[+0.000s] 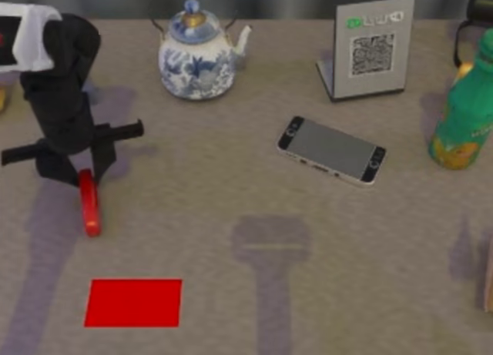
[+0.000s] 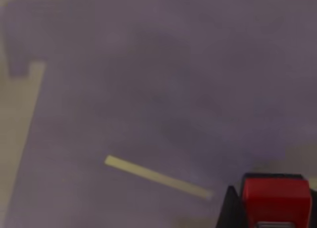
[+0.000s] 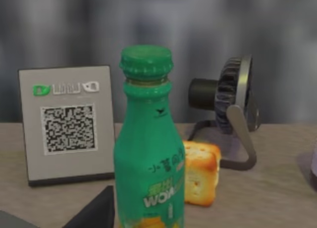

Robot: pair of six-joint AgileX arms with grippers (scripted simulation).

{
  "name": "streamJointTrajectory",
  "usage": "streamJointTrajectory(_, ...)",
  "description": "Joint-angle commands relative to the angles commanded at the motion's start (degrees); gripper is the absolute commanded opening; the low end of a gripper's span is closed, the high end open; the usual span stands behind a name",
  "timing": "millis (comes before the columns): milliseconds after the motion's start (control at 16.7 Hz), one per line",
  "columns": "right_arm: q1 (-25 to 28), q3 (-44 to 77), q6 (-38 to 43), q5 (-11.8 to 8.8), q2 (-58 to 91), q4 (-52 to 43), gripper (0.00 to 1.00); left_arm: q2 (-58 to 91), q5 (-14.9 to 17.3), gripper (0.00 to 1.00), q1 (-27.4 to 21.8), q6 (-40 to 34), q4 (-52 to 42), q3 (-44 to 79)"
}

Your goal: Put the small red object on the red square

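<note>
The small red object (image 1: pixel 89 207), a narrow red bar, hangs from my left gripper (image 1: pixel 86 178) at the table's left side, its free end pointing toward the front. My left wrist view shows its red end (image 2: pixel 275 198) pressed against a black finger (image 2: pixel 230 208), so the gripper is shut on it, above the shadowed tabletop. The red square (image 1: pixel 133 302) lies flat near the front left, a short way in front of the bar and slightly to its right. My right gripper (image 3: pixel 99 215) shows only as a dark wedge in its wrist view, near the green bottle.
A blue-and-white teapot (image 1: pixel 196 55) stands at the back. A QR sign (image 1: pixel 372 51) is at the back right and a phone (image 1: pixel 331 149) lies mid-table. At the right are a green bottle (image 1: pixel 466 108), a small fan (image 3: pixel 233 109) and a piece of bread (image 3: pixel 200 173).
</note>
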Motion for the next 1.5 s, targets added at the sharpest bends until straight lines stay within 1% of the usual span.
streamJointTrajectory(300,0.0,0.0,0.0,0.0,0.0,0.0,1.00,-3.8,0.0,0.00,0.7,-0.2,-13.3,8.1)
streamJointTrajectory(420,0.0,0.0,0.0,0.0,0.0,0.0,1.00,-5.4,0.0,0.00,0.8,-0.1,-16.6,10.5)
streamJointTrajectory(780,0.0,0.0,0.0,0.0,0.0,0.0,1.00,-5.8,-0.1,0.00,0.5,0.1,-17.4,11.1)
streamJointTrajectory(900,0.0,0.0,0.0,0.0,0.0,0.0,1.00,-6.3,-0.1,0.00,-0.5,2.0,-17.3,10.5)
streamJointTrajectory(1020,0.0,0.0,0.0,0.0,0.0,0.0,1.00,-7.5,-0.1,0.00,-2.5,6.3,-17.2,9.2)
streamJointTrajectory(1200,0.0,0.0,0.0,0.0,0.0,0.0,1.00,-10.2,-0.2,0.00,-6.9,16.6,-16.8,5.7)
streamJointTrajectory(1320,0.0,0.0,0.0,0.0,0.0,0.0,1.00,-12.7,-0.2,0.00,-10.6,25.1,-16.4,2.5)
streamJointTrajectory(1500,0.0,0.0,0.0,0.0,0.0,0.0,1.00,-16.7,-0.1,0.00,-16.6,39.8,-15.7,-3.0)
